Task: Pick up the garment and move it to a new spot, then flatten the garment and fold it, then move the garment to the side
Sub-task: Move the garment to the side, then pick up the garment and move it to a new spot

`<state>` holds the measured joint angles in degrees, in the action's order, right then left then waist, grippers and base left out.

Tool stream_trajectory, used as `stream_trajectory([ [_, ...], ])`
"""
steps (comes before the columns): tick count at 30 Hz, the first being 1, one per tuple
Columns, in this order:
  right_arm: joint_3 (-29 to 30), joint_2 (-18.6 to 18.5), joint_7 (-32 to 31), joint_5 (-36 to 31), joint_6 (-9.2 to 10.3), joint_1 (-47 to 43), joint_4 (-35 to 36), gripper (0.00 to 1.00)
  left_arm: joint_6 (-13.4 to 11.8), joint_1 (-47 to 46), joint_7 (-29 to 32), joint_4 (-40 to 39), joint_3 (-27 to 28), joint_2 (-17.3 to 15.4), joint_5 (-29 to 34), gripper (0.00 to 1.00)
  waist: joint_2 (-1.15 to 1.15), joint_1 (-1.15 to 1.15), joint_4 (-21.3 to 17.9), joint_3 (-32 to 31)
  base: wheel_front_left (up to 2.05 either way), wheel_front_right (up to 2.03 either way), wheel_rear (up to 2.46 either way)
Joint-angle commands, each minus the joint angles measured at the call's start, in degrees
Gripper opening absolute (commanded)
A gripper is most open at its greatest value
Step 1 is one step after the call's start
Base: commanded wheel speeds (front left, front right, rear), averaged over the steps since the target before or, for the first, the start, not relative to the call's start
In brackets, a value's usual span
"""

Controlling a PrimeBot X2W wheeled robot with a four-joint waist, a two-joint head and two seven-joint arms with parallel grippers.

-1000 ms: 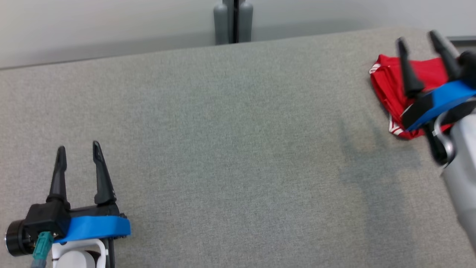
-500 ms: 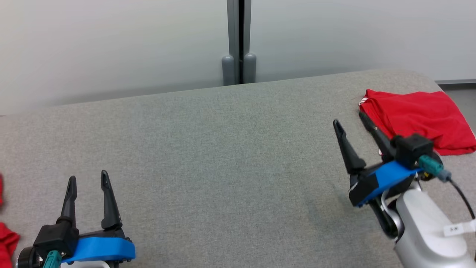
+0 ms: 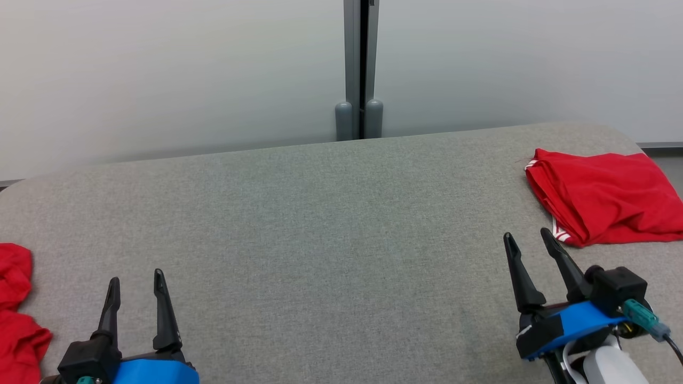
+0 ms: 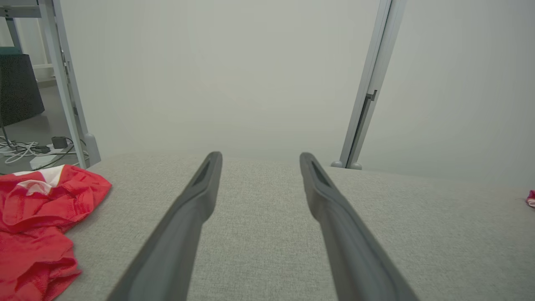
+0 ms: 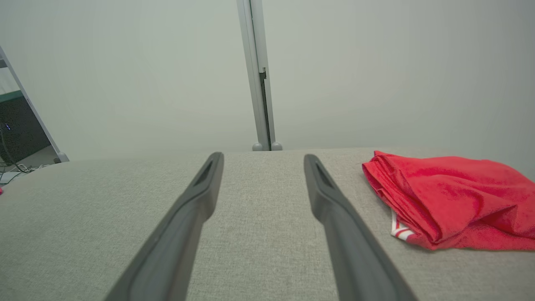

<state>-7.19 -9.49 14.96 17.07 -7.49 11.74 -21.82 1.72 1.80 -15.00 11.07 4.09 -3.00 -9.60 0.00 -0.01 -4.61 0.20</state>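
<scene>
The left pincer (image 3: 136, 276) and right pincer (image 3: 525, 233) gaped wide, empty, above the desk (image 3: 320, 224), the folded red garment (image 3: 603, 205) near the right one.

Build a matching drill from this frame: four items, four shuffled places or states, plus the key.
Items
1. folded red fabric garment with white stripes
2. crumpled red fabric garment
3. left gripper
4. upright grey metal post

Places or states
A. behind the far edge of the grey fabric-covered table, near the middle
B. bunched up at the table's left end
C. open and empty, over bare table
D. lying at the table's right end, just beyond the right gripper

Pairs: 1-D, 2-B, 3-C, 4-A
</scene>
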Motion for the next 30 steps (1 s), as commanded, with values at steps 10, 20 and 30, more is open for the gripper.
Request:
stream_trajectory([
  [10,4.85,3.73,-1.92,-3.96,-0.02,-6.4,5.68,1.0,-0.21,0.03,-0.25,0.91,-0.29,0.1,0.3,1.0,0.0,0.01,1.2,-0.15,0.0,0.0,0.0],
  [20,6.24,5.11,-3.08,-5.62,-0.02,-7.85,7.41,1.0,0.04,-0.68,-0.25,1.59,-0.02,0.11,0.63,1.0,0.0,0.01,1.76,-0.01,0.0,0.0,0.0],
  [30,6.54,5.63,-3.55,-6.21,-0.02,-7.75,8.09,1.0,-0.04,-1.28,-0.25,1.54,0.23,-0.19,1.11,1.0,0.0,0.01,3.91,0.28,0.0,0.0,0.0],
])
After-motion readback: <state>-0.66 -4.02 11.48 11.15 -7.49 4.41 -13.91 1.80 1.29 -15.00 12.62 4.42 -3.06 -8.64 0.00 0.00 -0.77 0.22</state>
